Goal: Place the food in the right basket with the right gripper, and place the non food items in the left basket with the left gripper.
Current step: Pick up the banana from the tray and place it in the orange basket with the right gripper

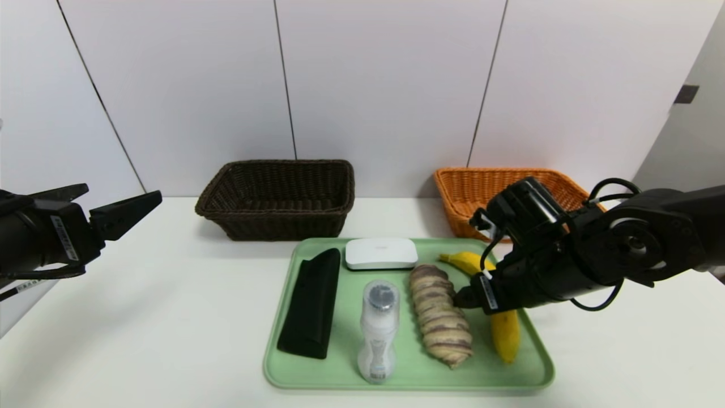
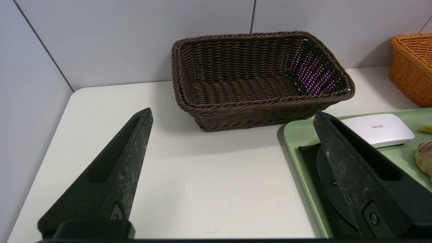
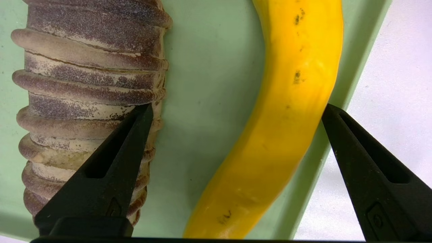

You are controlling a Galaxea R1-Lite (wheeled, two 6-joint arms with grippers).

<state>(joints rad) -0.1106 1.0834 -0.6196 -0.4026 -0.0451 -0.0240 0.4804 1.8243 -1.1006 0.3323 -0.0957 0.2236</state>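
Green tray on white table, panelled wall behind.

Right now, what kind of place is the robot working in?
Probably a lab or test bench, not a home: a bare white table against plain white wall panels, with a green tray of sorting items and two empty-looking baskets.
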